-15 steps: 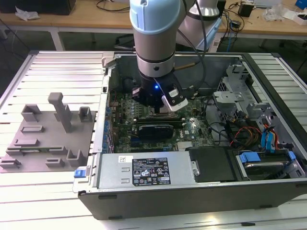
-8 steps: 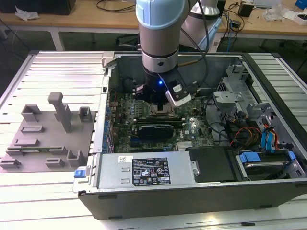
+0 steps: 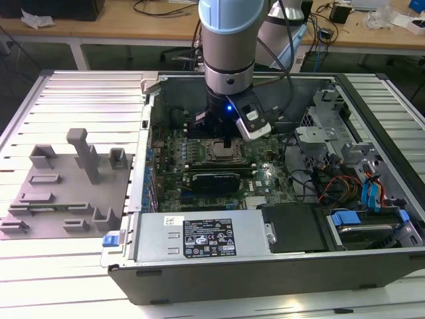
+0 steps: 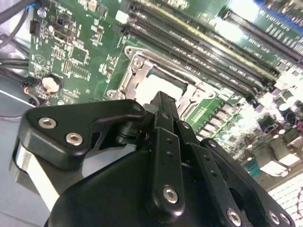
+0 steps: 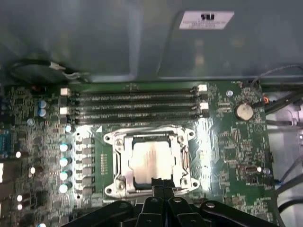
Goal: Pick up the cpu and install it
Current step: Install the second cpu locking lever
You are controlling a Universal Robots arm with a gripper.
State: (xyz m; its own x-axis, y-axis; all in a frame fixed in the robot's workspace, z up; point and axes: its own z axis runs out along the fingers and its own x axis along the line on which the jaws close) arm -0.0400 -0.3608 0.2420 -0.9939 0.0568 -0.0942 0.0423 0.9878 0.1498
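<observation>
A robot arm reaches down into an open computer case (image 3: 279, 266) lying on its side on a slatted metal desk (image 3: 73, 266). Its black pincer (image 5: 161, 182) hangs just above the processor socket (image 5: 111, 163) on the green circuit board (image 5: 227, 156). In the first wrist view the fingers (image 5: 157, 189) look pressed together into one narrow tip, with nothing pinched between them.

The cpu (image 5: 149, 161), a pale silver square, already lies inside the socket's metal frame, and the pincer tip sits at its near edge. In the second wrist view the same pale square (image 4: 158, 85) shows just beyond the fingertip. I cannot tell whether the tip touches the chip or floats just over it.

Rows of memory slots (image 5: 137, 101) run along one side of the socket. To the exterior view's left, outside the case, a grey plastic plate (image 3: 63, 193) with upright blocks rests on the desk.

The risk, as I judge it, is the chip sitting slightly crooked in the frame. A push from the tip could then bend the fine contacts beneath or scuff the top. A sideways slip could knock the small parts crowded round the socket.
</observation>
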